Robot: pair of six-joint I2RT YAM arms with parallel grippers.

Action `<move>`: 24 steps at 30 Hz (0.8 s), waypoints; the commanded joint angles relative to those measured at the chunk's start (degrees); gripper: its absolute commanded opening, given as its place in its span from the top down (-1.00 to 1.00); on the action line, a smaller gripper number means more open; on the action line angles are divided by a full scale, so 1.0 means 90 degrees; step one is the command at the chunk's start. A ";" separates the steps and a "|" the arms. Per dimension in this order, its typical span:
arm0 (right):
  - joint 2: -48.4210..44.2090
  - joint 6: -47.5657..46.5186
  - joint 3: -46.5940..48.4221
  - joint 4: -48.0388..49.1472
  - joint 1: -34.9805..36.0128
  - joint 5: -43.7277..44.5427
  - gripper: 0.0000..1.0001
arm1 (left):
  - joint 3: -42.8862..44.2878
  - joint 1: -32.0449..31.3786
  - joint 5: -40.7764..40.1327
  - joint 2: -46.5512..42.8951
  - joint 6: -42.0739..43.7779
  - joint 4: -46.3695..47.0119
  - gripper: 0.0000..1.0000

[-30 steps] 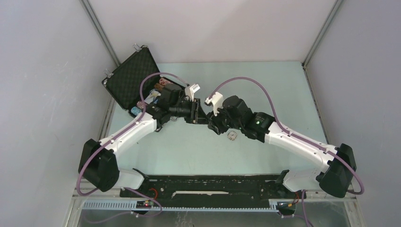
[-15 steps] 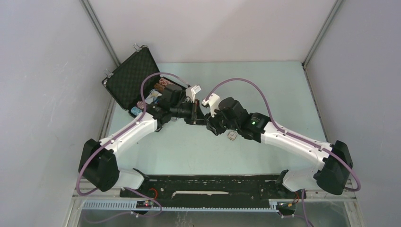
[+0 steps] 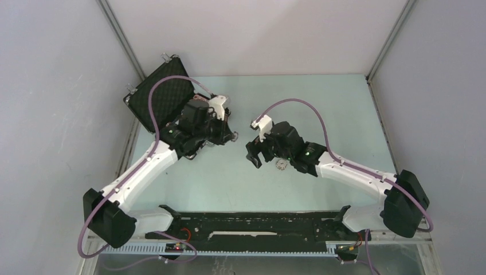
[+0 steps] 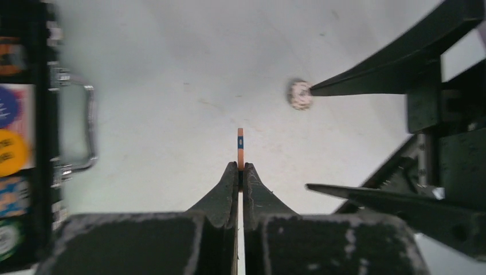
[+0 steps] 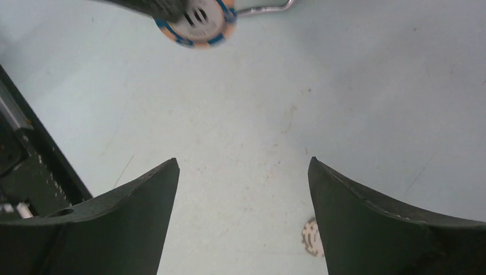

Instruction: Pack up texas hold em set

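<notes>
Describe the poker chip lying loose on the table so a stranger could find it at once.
From the open black case at the far left of the table, look right to the right gripper. Just beside it lies one pale chip with dark edge marks. It lies flat and alone; the orange-and-blue chip is pinched edge-on in the left gripper.

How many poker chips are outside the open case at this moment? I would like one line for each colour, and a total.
orange-and-blue chip, held in the left gripper: 1
pale chip, lying on the table: 1
total: 2
</notes>
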 commanded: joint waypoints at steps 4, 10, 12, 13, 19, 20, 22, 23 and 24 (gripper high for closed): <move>0.0271 0.1183 -0.0529 0.3658 -0.1166 -0.0374 -0.84 | 0.0366 0.0808 -0.1090 -0.0149 0.0818 -0.0099 0.99; 0.1382 0.1622 0.0200 0.4755 -0.1541 -0.0274 -0.82 | 0.0425 0.0954 -0.1994 0.0167 0.1517 -0.0406 0.99; 0.1543 0.1490 0.0181 0.4699 -0.1483 -0.0157 -0.81 | 0.0461 0.0959 -0.2385 0.0362 0.1634 -0.0587 1.00; 0.1621 0.1427 0.0160 0.4614 -0.1461 -0.0142 -0.81 | 0.0485 0.0956 -0.2602 0.0471 0.1656 -0.0671 1.00; 0.1636 0.1429 0.0107 0.4108 -0.1610 -0.0231 -0.81 | 0.0673 0.0999 -0.3270 0.1279 0.1850 -0.1094 0.99; 0.1567 0.1365 0.0106 0.4038 -0.1619 -0.0243 -0.81 | 0.0711 0.1046 -0.3226 0.1403 0.1854 -0.1127 0.99; 0.1400 0.1262 0.0099 0.3874 -0.1632 -0.0253 -0.81 | 0.0819 0.1133 -0.3165 0.1719 0.1823 -0.1187 0.99; 0.1333 0.1252 0.0067 0.3840 -0.1646 -0.0270 -0.81 | 0.0888 0.1186 -0.3160 0.1832 0.1787 -0.1226 0.99; 0.1275 0.1263 0.0005 0.3857 -0.1670 -0.0311 -0.81 | 0.0972 0.1238 -0.3184 0.1947 0.1768 -0.1266 1.00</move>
